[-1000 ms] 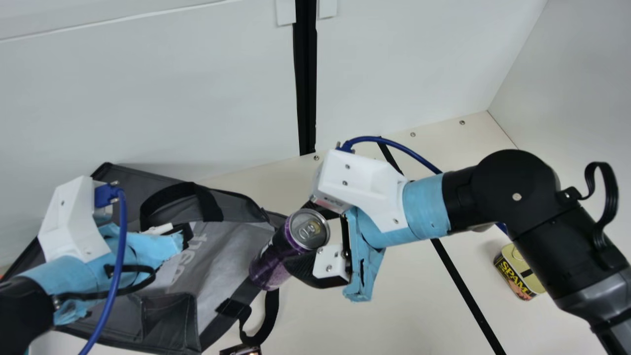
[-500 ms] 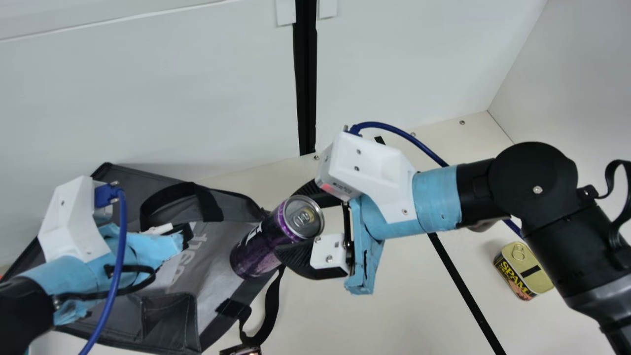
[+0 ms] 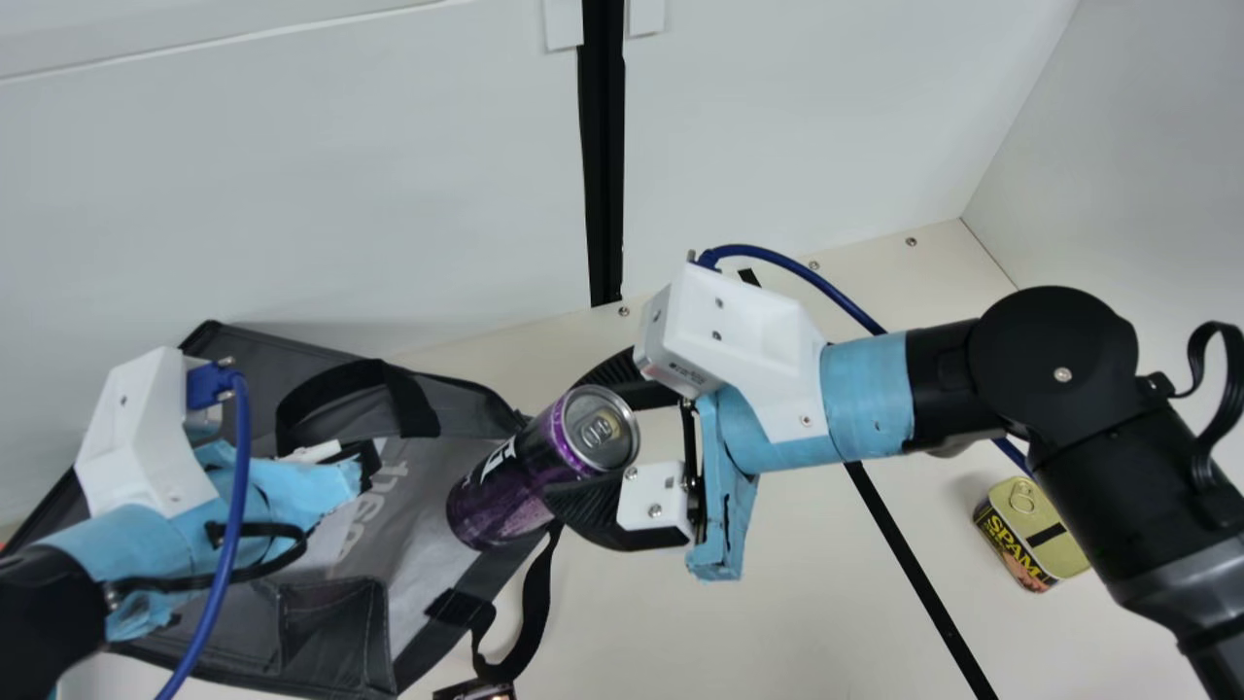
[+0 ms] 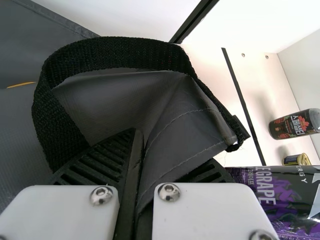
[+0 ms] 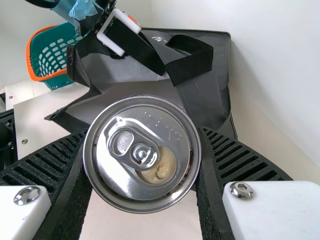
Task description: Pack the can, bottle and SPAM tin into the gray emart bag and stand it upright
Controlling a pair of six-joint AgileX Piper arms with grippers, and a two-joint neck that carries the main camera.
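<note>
My right gripper (image 3: pixel 571 436) is shut on the purple can (image 3: pixel 510 481), which leans over the right side of the gray bag (image 3: pixel 428 506). In the right wrist view the can's lid (image 5: pixel 142 155) fills the space between that gripper's fingers (image 5: pixel 142 142). My left gripper (image 3: pixel 367 461) holds the bag's edge beside a black handle; the left wrist view has fabric (image 4: pixel 172 135) pinched in this gripper (image 4: pixel 144 162). The bag lies spread and slanted. At the right stands the SPAM tin (image 3: pixel 1035 535). A dark bottle-like container (image 4: pixel 294 125) is behind the tin in the left wrist view.
White walls (image 3: pixel 292 194) rise behind the bag. A teal basket with an orange rim (image 5: pixel 34 52) stands past the bag in the right wrist view. A small dark object (image 3: pixel 474 690) lies at the main view's bottom edge, below a bag strap (image 3: pixel 530 622).
The right gripper has shifted a little up and right in the main view, while the can in it has swung left, its base farther over the bag. The left arm has stayed still.
</note>
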